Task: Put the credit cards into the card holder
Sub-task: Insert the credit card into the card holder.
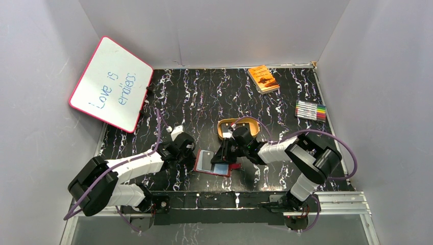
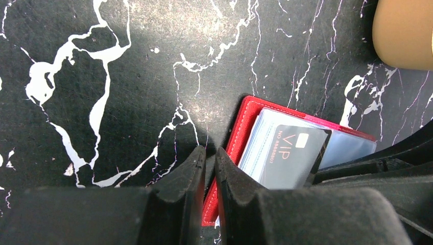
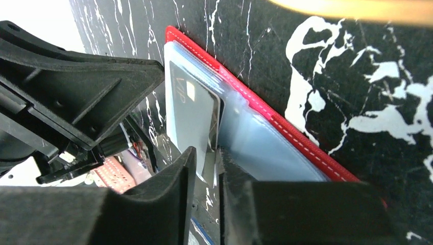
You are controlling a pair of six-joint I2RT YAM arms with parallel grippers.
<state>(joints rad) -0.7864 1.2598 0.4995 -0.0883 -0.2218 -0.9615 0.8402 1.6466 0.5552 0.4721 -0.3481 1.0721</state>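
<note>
The black marbled table [image 1: 204, 92] carries everything. The left gripper [image 2: 209, 171] is nearly closed. The red edge of the open card holder [image 2: 240, 127] runs in between its fingertips, so it looks clamped on that cover as an anchor. The holder spreads ahead and to the right of it, clear sleeves up. The right gripper [image 3: 208, 168] stands narrowly parted around the near end of the dark VIP card [image 3: 196, 112]; whether its pads bear on it I cannot tell. Ahead of those fingers the card appears partly tucked into a sleeve, slightly skewed. To seat it well, hold the left clamp firm and push low and flat along the sleeve's line, so the plastic does not buckle.
</note>
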